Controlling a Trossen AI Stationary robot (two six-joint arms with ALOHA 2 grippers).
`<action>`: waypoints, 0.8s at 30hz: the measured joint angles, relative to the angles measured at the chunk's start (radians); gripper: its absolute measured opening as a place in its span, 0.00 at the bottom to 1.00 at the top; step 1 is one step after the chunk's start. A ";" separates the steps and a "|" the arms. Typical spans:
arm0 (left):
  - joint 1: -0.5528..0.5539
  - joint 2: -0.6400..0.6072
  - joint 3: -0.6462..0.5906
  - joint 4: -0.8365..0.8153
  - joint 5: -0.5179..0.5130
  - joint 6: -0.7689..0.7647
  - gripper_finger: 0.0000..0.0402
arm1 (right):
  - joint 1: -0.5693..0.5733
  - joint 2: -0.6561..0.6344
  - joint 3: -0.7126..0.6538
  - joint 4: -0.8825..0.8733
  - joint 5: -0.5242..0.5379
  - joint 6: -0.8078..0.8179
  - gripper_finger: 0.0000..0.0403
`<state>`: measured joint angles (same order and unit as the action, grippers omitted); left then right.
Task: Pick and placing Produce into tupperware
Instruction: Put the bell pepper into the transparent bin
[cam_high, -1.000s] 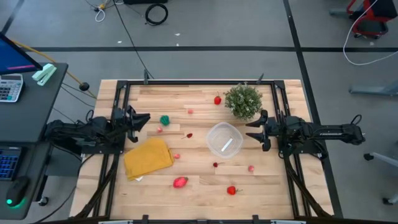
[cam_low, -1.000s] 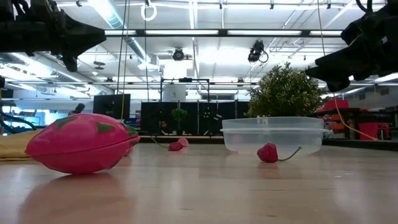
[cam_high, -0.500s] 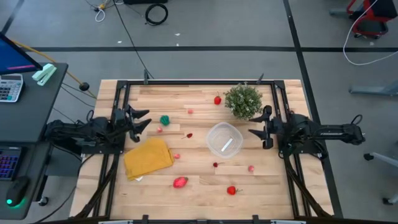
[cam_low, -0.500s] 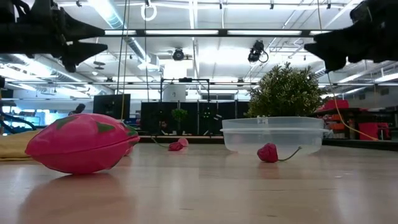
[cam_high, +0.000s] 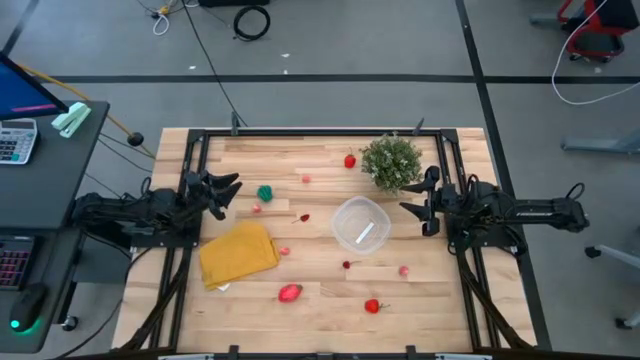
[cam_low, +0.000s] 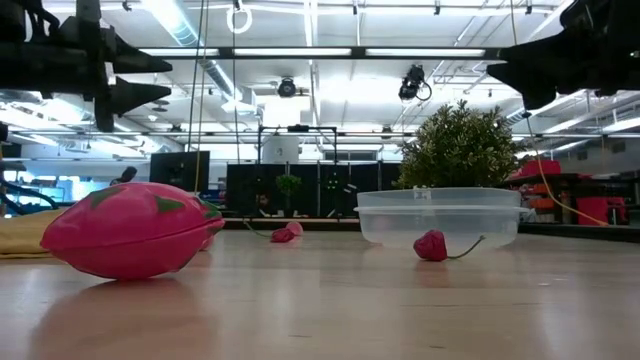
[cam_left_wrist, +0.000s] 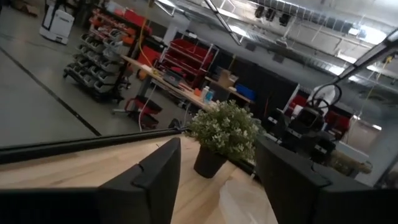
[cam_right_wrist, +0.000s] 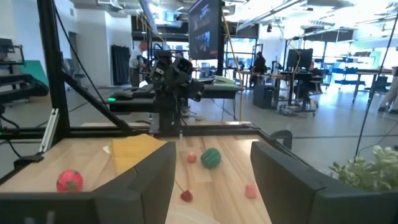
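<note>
In the high view, the left gripper (cam_high: 228, 187) is seen at the table's left edge with its jaws apart and empty, where a second ago they were nearly together; the right gripper (cam_high: 414, 203) is held just beside the tupperware (cam_high: 360, 224), jaws apart and empty, drawn slightly back from where it stood before. The produce has not shifted. The tupperware, a rounded-square container of clear, translucent plastic, stands right of the table's middle on the pale wooden table (cam_high: 330, 290), and no produce is made out inside it. Small red pieces are scattered around it: one (cam_high: 350, 160) near the bushy potted plant (cam_high: 391, 162), a larger pink-red one (cam_high: 290, 293) and a red one (cam_high: 372, 306) at the near edge. A green piece (cam_high: 265, 193) lies near the left gripper, and a folded yellow cloth (cam_high: 238, 253) lies flat below it. In the low view, a glossy pink, pointed oval piece with green patches (cam_low: 130, 229) fills the foreground; a small red piece with a stem (cam_low: 432, 245) lies in front of the tupperware's wall (cam_low: 440, 217). In the left wrist view, two dark fingers (cam_left_wrist: 158, 177) are seen spread, with the potted plant (cam_left_wrist: 222, 132) between them. In the right wrist view, spread fingers (cam_right_wrist: 149, 174) frame the green piece (cam_right_wrist: 211, 157), the yellow cloth (cam_right_wrist: 134, 149) and a red piece (cam_right_wrist: 69, 180).
</note>
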<state>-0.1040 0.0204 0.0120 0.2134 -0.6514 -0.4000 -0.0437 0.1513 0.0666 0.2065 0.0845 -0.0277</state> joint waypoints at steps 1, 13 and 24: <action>0.000 0.000 0.000 0.000 -0.001 -0.012 0.51 | 0.000 0.003 0.000 0.000 0.000 0.000 0.54; 0.000 0.033 0.175 -0.048 -0.056 0.036 0.40 | -0.001 0.094 0.001 0.011 0.200 -0.036 0.54; 0.007 0.457 0.726 -0.603 -0.128 0.025 0.40 | -0.080 0.303 0.001 0.157 0.199 -0.047 0.54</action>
<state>-0.0970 0.4775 0.7378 -0.3893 -0.7797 -0.3754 -0.1240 0.4541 0.0677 0.3638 0.2833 -0.0745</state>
